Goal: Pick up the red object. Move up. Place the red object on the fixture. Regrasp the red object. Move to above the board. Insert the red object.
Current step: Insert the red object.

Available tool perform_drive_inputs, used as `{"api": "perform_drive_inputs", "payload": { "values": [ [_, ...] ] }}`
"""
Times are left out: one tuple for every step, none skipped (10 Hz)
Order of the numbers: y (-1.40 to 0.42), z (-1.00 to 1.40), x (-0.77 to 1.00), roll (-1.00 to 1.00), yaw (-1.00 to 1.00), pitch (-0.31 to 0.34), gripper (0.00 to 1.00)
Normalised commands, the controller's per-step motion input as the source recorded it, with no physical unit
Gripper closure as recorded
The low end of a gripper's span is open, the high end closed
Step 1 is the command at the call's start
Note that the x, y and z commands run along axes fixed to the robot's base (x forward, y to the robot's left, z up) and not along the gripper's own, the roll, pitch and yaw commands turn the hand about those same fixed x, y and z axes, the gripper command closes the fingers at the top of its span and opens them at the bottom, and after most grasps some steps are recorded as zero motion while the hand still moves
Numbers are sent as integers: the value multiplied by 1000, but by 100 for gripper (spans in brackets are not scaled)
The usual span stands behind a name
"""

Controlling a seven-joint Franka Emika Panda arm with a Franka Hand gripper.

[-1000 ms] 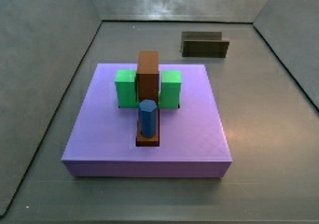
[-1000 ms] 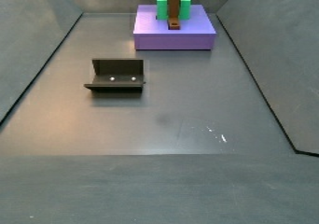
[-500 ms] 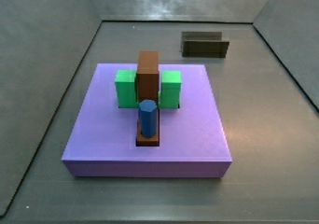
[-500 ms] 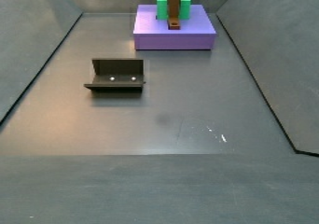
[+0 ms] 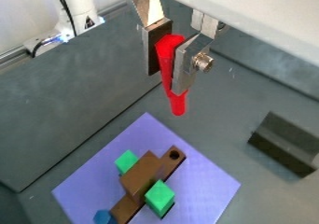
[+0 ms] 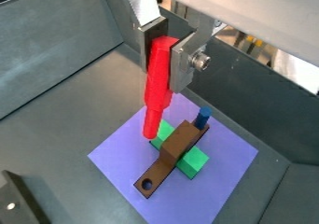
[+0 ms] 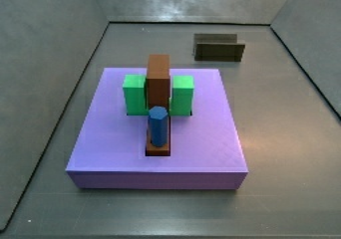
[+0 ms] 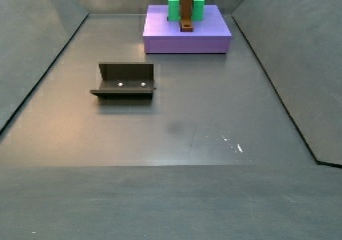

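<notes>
You are at the step of moving to above the board. The claw (image 5: 173, 52) is high over the scene and it grips the red object (image 5: 173, 71) between its silver fingers (image 5: 191, 64); the red object hangs down long and at a slant, with its lower tip free. Neither side view shows the claw or the red object, so they are above what those cameras cover.

In both wrist views the purple board (image 6: 174, 162) lies under the red object. On the board you see the brown bar (image 6: 173, 156) with a round hole (image 6: 148, 184) at one end, the green blocks (image 6: 188, 161) at its sides, and the blue peg (image 6: 200, 118) at the other end. I judge that the hole is the place for the insertion, but the red tip does not stand over it yet, as far as the wrist views can tell.

The next move asks you to bring the tip exactly over the hole and get the red object upright before you go down.

Around the board the tabletop (image 8: 187, 114) is free. The fixture (image 8: 124, 81) stands well apart from the board. The walls of the enclosure are near the board at its far side, so keep your side moves small.
</notes>
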Motion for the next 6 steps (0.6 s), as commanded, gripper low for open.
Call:
{"api": "perform_drive_inputs", "payload": {
  "values": [
    [0, 103, 0, -500, 40, -263, 100],
    [0, 106, 0, -500, 0, -283, 100],
    [0, 89, 0, -500, 0, -306, 100],
    [0, 80, 0, -500, 0, -307, 100],
    [0, 89, 0, -500, 0, -291, 100],
    [157, 0, 0, -500, 283, -149, 100]
  ]
}}
